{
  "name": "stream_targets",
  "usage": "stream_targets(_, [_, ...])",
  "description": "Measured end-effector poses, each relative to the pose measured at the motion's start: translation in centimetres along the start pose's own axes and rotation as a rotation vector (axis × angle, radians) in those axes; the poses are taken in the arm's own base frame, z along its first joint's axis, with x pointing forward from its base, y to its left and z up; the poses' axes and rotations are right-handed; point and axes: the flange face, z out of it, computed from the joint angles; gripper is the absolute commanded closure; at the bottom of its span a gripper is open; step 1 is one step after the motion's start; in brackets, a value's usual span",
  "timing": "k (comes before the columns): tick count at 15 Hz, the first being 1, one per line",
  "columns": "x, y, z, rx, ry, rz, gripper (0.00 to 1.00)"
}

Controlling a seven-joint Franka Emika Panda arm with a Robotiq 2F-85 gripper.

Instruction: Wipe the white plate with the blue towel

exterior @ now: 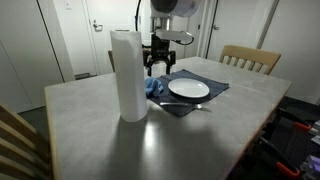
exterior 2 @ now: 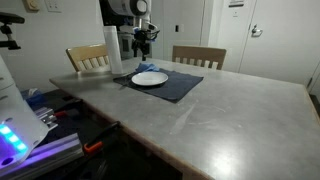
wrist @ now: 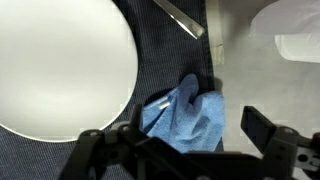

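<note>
Pickup is the step in hand: the jaws hang wide and empty, with the small bunched bright-blue cloth towel (wrist: 188, 122) directly beneath them and the round glossy white plate (wrist: 55, 65) just to their side. The next move probably calls for a straight descent, then a pinch on the folds.

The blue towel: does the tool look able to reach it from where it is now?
Probably yes. The tool hangs open above the blue towel, and the wrist view shows nothing between them. The white plate lies beside it; the paper roll stands to one side.
</note>
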Motion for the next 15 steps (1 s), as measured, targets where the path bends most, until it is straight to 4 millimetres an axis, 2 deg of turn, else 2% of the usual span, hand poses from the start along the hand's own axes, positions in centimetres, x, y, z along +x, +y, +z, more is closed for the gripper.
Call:
stream_targets(7, [3.0,0.2,2.4,-0.002,0.004,0.013,0.0])
stream_targets(15, [3.3,-0.6,4.9,-0.007,-0.02,0.003,0.0])
